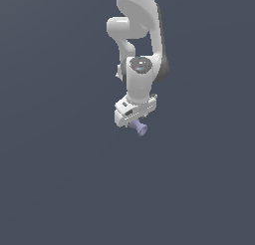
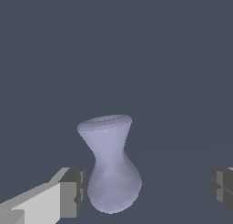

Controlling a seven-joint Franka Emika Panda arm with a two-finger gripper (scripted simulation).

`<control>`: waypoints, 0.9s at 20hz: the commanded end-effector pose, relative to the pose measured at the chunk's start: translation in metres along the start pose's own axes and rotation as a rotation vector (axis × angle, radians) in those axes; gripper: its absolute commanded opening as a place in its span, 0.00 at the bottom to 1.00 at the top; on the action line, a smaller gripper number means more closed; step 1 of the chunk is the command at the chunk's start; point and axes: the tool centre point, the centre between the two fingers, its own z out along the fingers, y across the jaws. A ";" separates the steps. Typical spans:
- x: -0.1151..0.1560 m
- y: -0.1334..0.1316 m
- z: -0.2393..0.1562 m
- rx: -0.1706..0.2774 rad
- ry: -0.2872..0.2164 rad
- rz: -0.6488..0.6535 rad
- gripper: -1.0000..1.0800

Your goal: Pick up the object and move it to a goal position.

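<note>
We have the white gripper [image 2: 145, 191] low over the small matte lavender-blue vase-like object [image 2: 110, 170], which lies on the dark grey floor [image 1: 60, 189]. Fingers spread wide, gripping nothing. The object's bulbous end sits between the pads, just beside one grey pad [image 2: 73, 191] and well clear of the other; its flared rim points away. We'd judge this a pre-grasp straddle.

Smooth white round arm [image 1: 137, 30] with a dark stripe down one side. Grey round cap with tiny red and green dots. Boxy white gripper [image 1: 133, 120], dark grey fingertips [image 2: 73, 191].
</note>
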 end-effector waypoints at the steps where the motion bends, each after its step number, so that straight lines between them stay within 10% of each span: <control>1: -0.003 -0.010 0.005 0.001 0.002 -0.060 0.96; 18: -0.008 -0.027 0.024 0.003 0.004 -0.154 0.96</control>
